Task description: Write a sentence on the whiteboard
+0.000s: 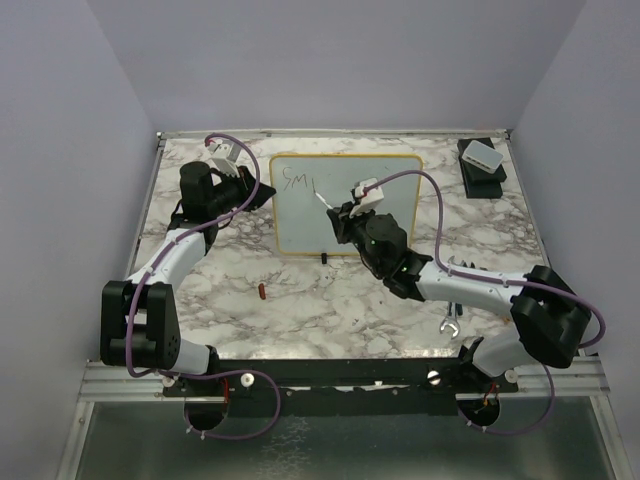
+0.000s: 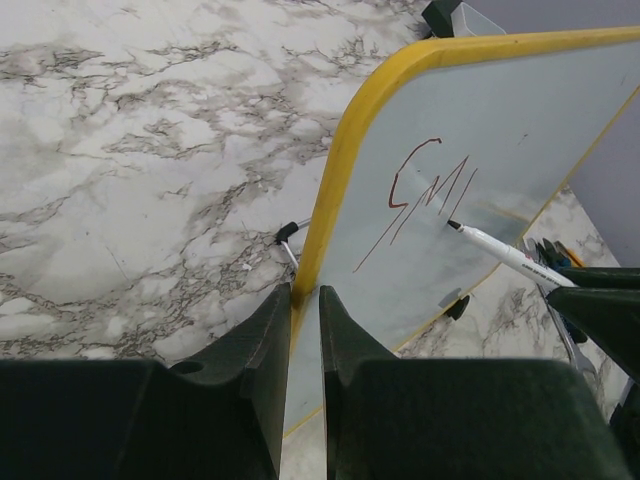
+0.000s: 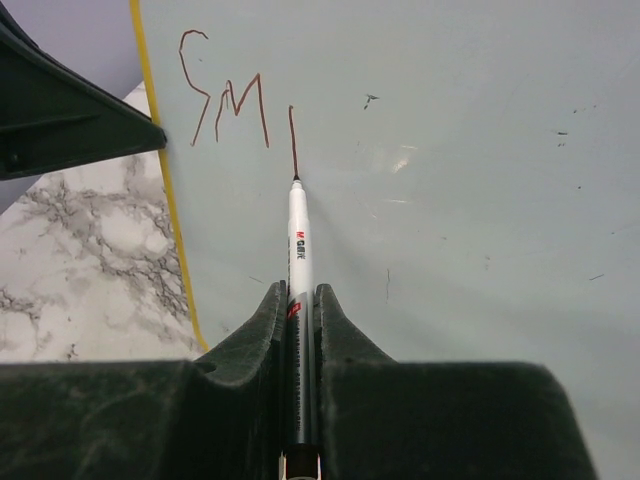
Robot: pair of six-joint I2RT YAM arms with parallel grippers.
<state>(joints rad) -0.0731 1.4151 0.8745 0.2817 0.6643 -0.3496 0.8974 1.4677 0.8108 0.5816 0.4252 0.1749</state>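
The whiteboard (image 1: 300, 222), yellow-rimmed, stands tilted at the back middle of the marble table. My left gripper (image 1: 262, 192) is shut on its left rim; in the left wrist view the gripper (image 2: 305, 290) has one finger on each side of the yellow edge of the whiteboard (image 2: 500, 130). My right gripper (image 3: 297, 290) is shut on a white marker (image 3: 299, 240), and the tip touches the whiteboard (image 3: 450, 200) at the foot of a short vertical stroke. The sentence (image 3: 230, 100) reads "Sm" plus that stroke, in dark red, and the sentence (image 2: 425, 185) also shows beside the marker (image 2: 500, 250).
A small red cap (image 1: 262, 292) lies on the table in front of the board. A white box on a black base (image 1: 482, 160) sits at the back right corner. A metal wrench (image 1: 450, 322) lies near the right arm. A black foot (image 1: 324, 259) juts from the board's lower rim.
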